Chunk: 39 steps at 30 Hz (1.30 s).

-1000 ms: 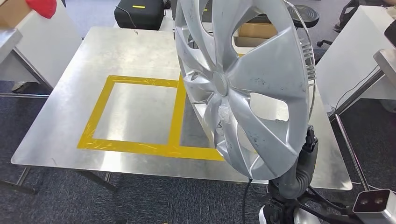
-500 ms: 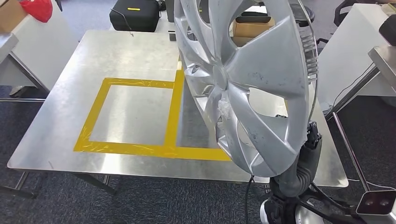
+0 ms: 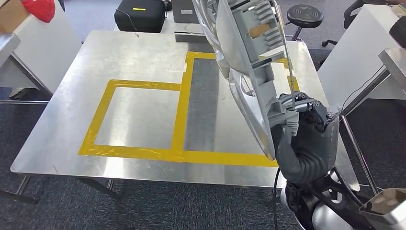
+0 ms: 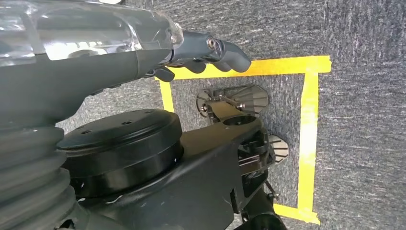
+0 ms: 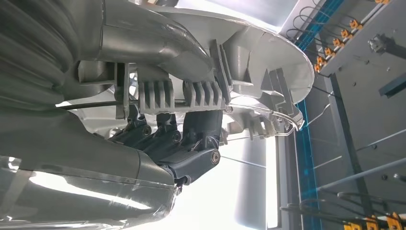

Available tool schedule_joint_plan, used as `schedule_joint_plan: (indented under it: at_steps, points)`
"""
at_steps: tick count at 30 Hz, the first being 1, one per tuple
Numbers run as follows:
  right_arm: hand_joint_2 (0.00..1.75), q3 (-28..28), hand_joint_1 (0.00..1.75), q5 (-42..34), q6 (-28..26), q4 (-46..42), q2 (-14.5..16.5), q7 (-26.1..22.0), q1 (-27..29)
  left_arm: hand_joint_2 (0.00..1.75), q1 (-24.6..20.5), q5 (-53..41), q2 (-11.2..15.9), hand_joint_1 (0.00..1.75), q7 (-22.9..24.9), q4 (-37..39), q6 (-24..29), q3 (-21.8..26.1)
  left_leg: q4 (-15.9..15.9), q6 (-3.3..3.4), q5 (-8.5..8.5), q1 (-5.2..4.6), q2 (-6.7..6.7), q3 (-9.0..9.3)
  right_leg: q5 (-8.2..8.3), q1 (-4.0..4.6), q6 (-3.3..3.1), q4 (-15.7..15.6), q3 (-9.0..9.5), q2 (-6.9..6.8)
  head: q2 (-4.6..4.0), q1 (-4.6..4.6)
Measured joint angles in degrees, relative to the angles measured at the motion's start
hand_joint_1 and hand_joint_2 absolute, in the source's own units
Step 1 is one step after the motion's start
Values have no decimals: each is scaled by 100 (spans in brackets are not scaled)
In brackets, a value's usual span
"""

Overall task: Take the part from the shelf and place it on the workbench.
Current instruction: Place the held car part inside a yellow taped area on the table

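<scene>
**Wheel cover held on edge over the taped workbench**

On the far left stood a white cabinet (image 3: 45,45) with a red cloth (image 3: 40,9) on top and a cardboard box (image 3: 10,13) beside it. Next came the workbench (image 3: 57,143), a bare metal sheet on thin legs over dark blue-grey carpet (image 3: 158,206), marked with yellow tape (image 3: 178,115) in joined rectangles. Behind its far edge sat a black case (image 3: 142,15) bearing a small yellow label whose writing was too small to read.

Right of centre, the wheel cover (image 3: 249,57) hung nearly edge-on above the bench, its ribbed grey back and wire ring turned to the right. The right hand (image 3: 301,115) gripped its lower rim; in the right wrist view the dark fingers (image 5: 191,143) were clamped against the clips on the cover's inner side.

Further right were a black stool (image 3: 305,15) and a white table (image 3: 364,52).

The left hand (image 4: 206,52) hung over the carpet and a yellow floor-tape outline (image 4: 309,124), fingers curled loosely together, holding nothing.
</scene>
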Motion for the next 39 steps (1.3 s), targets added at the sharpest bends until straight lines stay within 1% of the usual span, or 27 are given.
schedule_joint_plan:
  at_steps: [9,12,14,16,19,21,24,26,28,30,34,36,39]
  points:
    - [175,31,175,17,-8,-35,-84,3,-42,175,0,-1,-4,0,0,0,-1,0,0,1,0,-3,-2,0,4,-2,6,-2,0,0,0,1]
    - [175,33,175,327,-36,-36,-105,192,-80,175,0,-27,-4,0,42,0,-4,0,0,1,0,-3,2,-2,6,-3,9,-2,1,-1,0,0]
    - [175,50,175,922,-15,-35,-141,640,-211,175,1,-77,-9,0,134,0,-14,0,0,3,1,-3,15,-6,7,-6,11,-2,1,-1,0,-1]
    - [175,93,175,1733,177,-27,-192,1338,-478,175,1,-136,-21,0,220,0,-28,0,-1,5,3,-4,40,-9,10,-9,14,-1,2,5,0,-2]
    - [175,262,175,2829,874,30,-266,2445,-1050,175,0,-180,-39,0,265,0,-38,-2,-3,11,4,-4,86,-10,16,-10,20,-1,3,25,0,1]
    - [175,444,175,3173,1422,120,-284,2937,-1452,175,-1,-178,-44,0,262,0,-38,-2,-4,17,3,-3,117,-10,21,-12,24,0,2,39,0,4]
    - [175,869,175,3278,2247,447,-250,3355,-2153,175,-10,-173,-49,0,195,0,-74,-2,-8,24,1,-2,177,-8,26,-12,25,2,1,67,0,2]
    - [175,1291,175,3345,2763,879,-137,3422,-2620,175,-32,-206,-72,0,202,0,-122,-3,-12,27,-1,0,217,-6,30,-12,21,4,1,88,0,3]
    - [175,1775,175,3474,2999,1512,75,3309,-3003,175,-66,-251,-114,0,266,0,-138,-5,-14,27,-1,2,250,0,35,-9,14,5,0,108,0,-2]
    - [175,2210,175,3585,3043,2176,309,3146,-3279,175,-93,-276,-146,0,313,0,-151,-10,-14,27,-1,3,263,6,36,-6,12,5,-1,118,0,-7]
    - [175,2901,175,3764,3171,3273,667,2960,-3646,175,-114,-297,-156,0,339,0,-216,-15,-14,27,-1,5,257,7,37,-3,11,6,-1,121,0,-11]
    - [175,3167,175,3894,3191,3750,847,2896,-3748,175,-129,-310,-161,0,343,0,-235,-15,-14,27,-1,5,241,6,36,-3,11,4,-1,117,0,-13]
    - [175,3408,175,4171,3182,4441,1054,2834,-3885,175,-142,-340,-182,0,361,0,-267,-17,-14,27,-1,4,212,3,36,-4,10,-1,0,113,0,-10]
